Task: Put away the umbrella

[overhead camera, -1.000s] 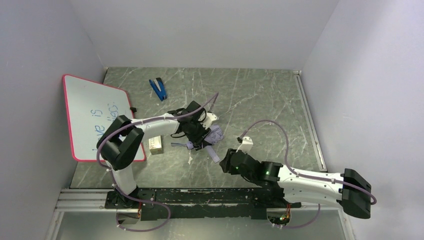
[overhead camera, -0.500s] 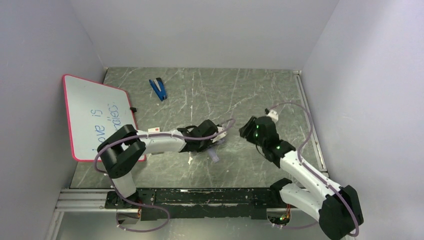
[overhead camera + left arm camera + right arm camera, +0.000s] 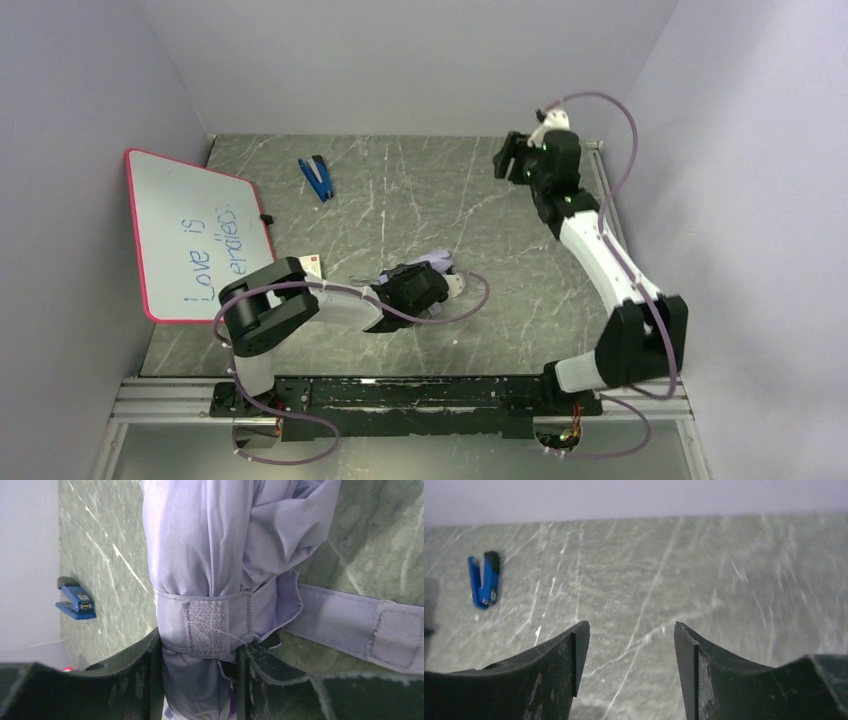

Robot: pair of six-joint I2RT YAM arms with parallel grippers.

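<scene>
Top external: right end effector (image 3: 507, 160) has swung off to the far right corner, jaws apart, empty. Left end effector (image 3: 200, 652) stays clamped on the umbrella (image 3: 200, 555) at its strap (image 3: 206, 628), near centre of the surface (image 3: 470, 200). Strap tail looks unfastened, so the right arm probably comes back to help.

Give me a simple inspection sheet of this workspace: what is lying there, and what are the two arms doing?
Surface: green marbled table, pale scratches.
Job's things: umbrella folded, strap wrapped around it, loose end trailing right.
Clutter: blue stapler; whiteboard with handwriting, at left.
Grippers: left gripper clamped on the umbrella; right gripper open, empty, at the far right corner.
Cables: purple cables loop along both arms.
Surroundings: plain pale walls.
</scene>
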